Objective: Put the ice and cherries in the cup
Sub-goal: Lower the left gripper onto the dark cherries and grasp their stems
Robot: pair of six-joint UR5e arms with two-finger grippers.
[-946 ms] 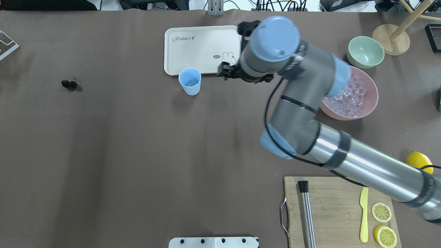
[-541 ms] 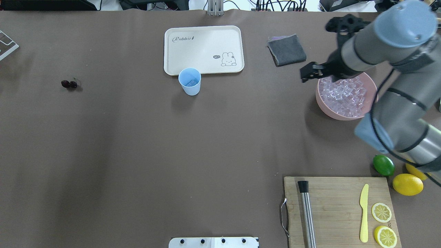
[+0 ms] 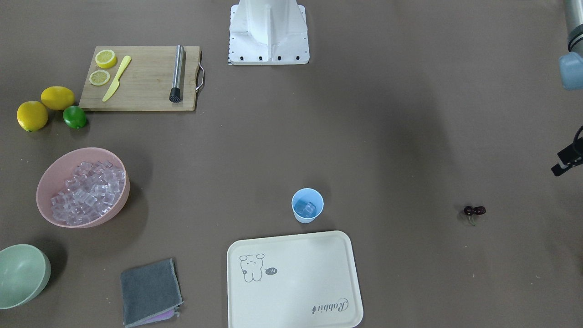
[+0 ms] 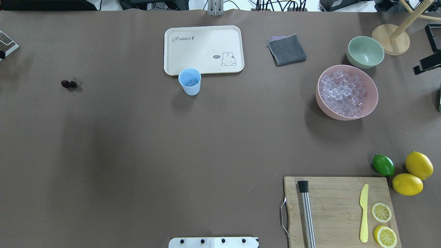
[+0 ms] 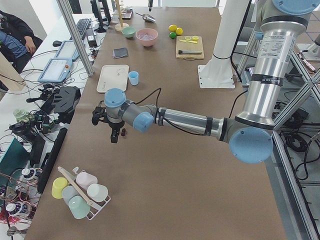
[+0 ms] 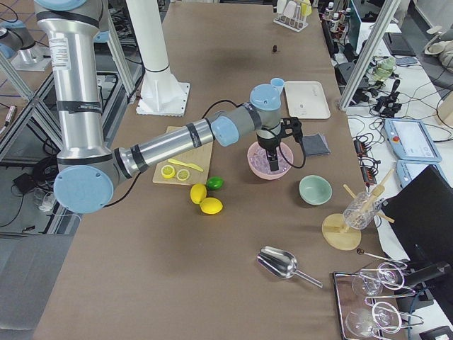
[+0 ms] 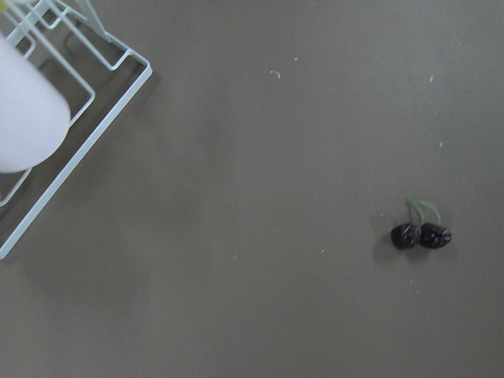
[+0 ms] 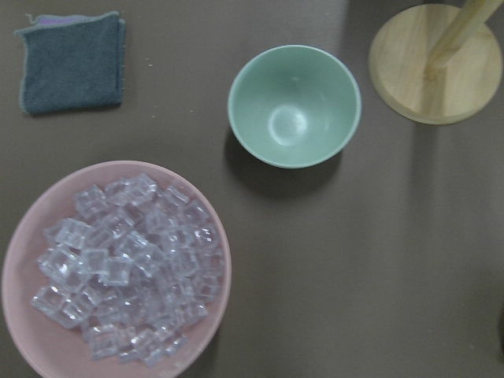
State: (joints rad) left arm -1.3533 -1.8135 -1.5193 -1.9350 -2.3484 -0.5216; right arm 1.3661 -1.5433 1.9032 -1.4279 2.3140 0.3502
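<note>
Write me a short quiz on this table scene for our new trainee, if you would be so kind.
1. True or false: the cup already holds ice.
2. What colour is the bowl that is full of ice?
3. The cherries lie: A in the cup, B on the bare table, C in that bowl.
Key: 1 true; 2 pink; 3 B.
</note>
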